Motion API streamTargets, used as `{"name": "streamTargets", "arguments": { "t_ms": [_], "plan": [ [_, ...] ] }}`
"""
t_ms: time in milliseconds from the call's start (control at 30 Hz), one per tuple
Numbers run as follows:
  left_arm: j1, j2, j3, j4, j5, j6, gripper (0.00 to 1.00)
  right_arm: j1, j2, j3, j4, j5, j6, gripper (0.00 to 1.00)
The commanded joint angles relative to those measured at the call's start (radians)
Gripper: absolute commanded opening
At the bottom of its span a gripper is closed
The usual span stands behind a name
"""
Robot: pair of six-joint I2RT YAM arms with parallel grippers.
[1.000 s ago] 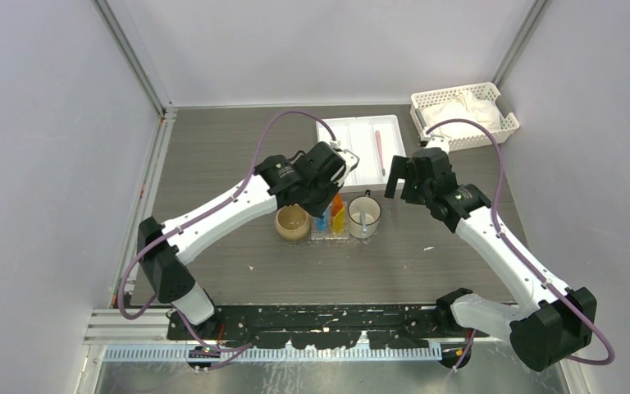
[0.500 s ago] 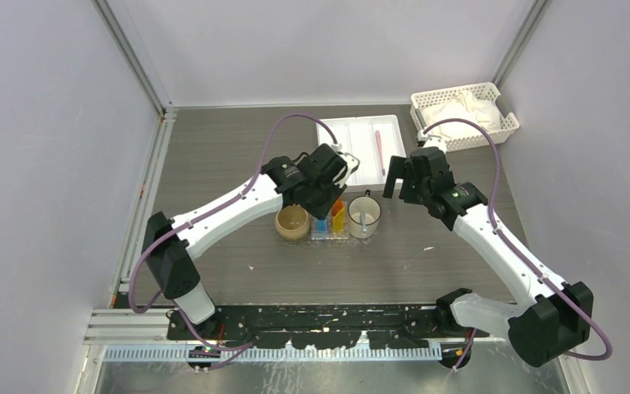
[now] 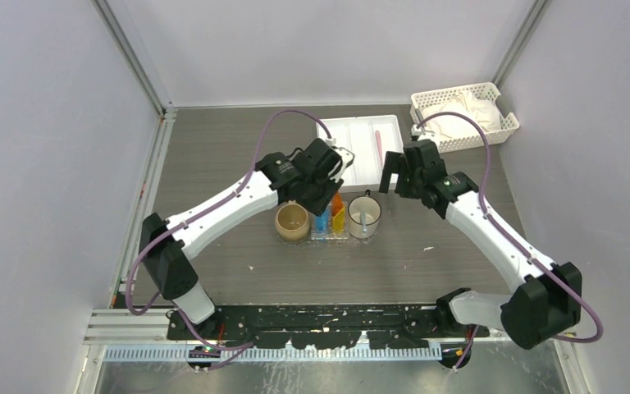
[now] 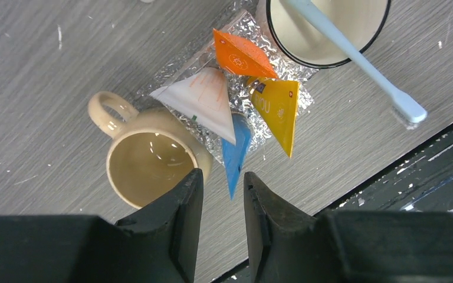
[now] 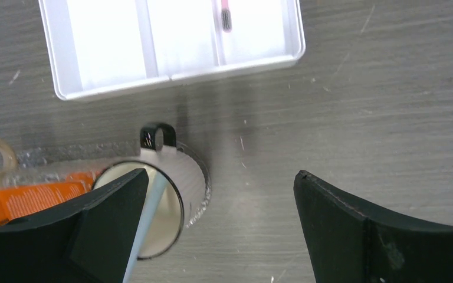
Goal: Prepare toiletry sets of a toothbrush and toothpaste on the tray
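Grey wood-grain table [image 3: 213, 156] ran from the black rail at the near edge to the far wall, with broad bare stretches seen to the left and along the near side. Mid-table, the tray [image 4: 171, 73] of clear crinkled plastic was wedged between a beige mug [image 4: 150, 165] and a white mug [image 4: 324, 29], touching both. All the toothpaste was found on it: an orange tube [image 4: 243, 56], a yellow tube, a blue tube and a white tube, the blue one's upper end being buried under the white one. A pale blue toothbrush [image 4: 354, 59] was leaned in the white mug, its end jutting past the rim; the mug itself was cut off by the frame. The left gripper [image 4: 218, 224] was held above the tray's far edge, its jaws set narrowly apart with nothing between them; from overhead it was hidden under its own wrist, as was the tray's far part. The right gripper [image 5: 221, 183] was hung beyond the white mug, jaws spread wide and gripping nothing, the orange tube being half masked by one finger. Farther back, a white compartment tray [image 5: 177, 76] was seen with a pink toothbrush [image 5: 225, 15] cropped at the top. A white basket [image 3: 463, 139] of cloth [image 3: 459, 108] was set in the far right corner, close to the wall.
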Motion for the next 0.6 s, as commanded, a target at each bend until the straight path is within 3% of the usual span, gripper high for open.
{"name": "streamTargets", "arguments": {
  "t_ms": [0, 133, 267, 567],
  "plan": [
    [0.005, -0.131, 0.095, -0.030, -0.034, 0.004, 0.33, -0.033, 0.118, 0.162, 0.035, -0.015, -0.014, 1.00],
    [0.005, -0.251, 0.079, -0.045, -0.096, -0.025, 0.37, -0.084, 0.366, 0.381, -0.017, -0.054, -0.052, 0.94],
    [0.005, -0.376, -0.026, -0.035, -0.131, -0.062, 0.38, -0.138, 0.598, 0.621, -0.102, -0.045, -0.078, 0.77],
    [0.005, -0.506, -0.141, -0.032, -0.153, -0.086, 0.40, -0.242, 0.884, 0.843, -0.134, -0.138, -0.056, 0.67]
  ]
}}
